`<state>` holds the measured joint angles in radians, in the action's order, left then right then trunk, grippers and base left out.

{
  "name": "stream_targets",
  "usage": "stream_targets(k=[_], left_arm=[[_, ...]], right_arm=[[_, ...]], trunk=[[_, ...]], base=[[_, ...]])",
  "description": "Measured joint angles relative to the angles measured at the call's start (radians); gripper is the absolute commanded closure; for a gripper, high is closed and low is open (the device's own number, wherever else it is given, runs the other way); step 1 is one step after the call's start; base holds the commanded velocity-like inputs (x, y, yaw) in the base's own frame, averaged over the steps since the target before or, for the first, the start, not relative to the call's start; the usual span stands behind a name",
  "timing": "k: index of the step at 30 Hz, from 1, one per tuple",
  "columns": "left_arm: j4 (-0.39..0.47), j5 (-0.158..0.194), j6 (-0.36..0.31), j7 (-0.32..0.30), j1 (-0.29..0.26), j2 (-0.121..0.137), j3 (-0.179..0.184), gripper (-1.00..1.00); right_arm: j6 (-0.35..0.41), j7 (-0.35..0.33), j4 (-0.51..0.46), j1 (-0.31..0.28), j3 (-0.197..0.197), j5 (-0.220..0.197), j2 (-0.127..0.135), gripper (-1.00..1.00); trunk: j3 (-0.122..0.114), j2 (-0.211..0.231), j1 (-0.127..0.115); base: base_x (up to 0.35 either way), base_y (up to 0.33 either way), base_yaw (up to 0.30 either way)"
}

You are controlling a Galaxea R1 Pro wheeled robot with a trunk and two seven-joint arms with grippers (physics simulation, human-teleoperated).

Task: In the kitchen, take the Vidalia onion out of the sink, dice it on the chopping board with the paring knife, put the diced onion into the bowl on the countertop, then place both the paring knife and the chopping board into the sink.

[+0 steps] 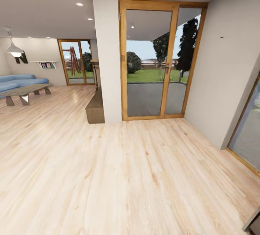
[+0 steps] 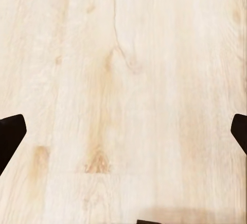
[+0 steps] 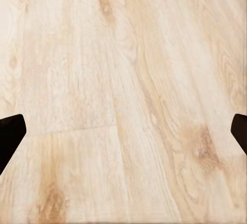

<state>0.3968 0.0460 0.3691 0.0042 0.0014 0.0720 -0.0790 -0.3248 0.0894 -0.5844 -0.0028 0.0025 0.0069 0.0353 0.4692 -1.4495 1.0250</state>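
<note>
The Vidalia onion, chopping board, paring knife, bowl, sink and countertop are out of view; I am in a room with a pale wooden floor [image 1: 119,177]. In the left wrist view my left gripper [image 2: 123,131] is open, its dark fingertips [image 2: 10,134] far apart over bare floorboards. My right gripper [image 3: 123,131] in the right wrist view is open too, dark fingertips [image 3: 10,134] wide apart above the wood floor, nothing between them.
A white pillar [image 1: 107,58] and a wood-framed glass door [image 1: 159,62] stand ahead. A low brown bench [image 1: 95,108] sits left of the pillar. A blue sofa [image 1: 20,81] and a coffee table [image 1: 27,92] are far left. A white wall [image 1: 224,69] closes the right side.
</note>
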Motion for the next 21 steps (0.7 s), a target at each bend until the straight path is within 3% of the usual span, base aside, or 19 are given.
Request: stream_targets(k=[21], left_arm=[[0.000, 0.000, 0.001, 0.000, 0.000, 0.000, 0.000, -1.00]], right_arm=[[0.000, 0.000, 0.000, 0.000, 0.000, 0.000, 0.000, -1.00]], trunk=[[0.000, 0.000, 0.000]], base=[[0.000, 0.000, -0.246]])
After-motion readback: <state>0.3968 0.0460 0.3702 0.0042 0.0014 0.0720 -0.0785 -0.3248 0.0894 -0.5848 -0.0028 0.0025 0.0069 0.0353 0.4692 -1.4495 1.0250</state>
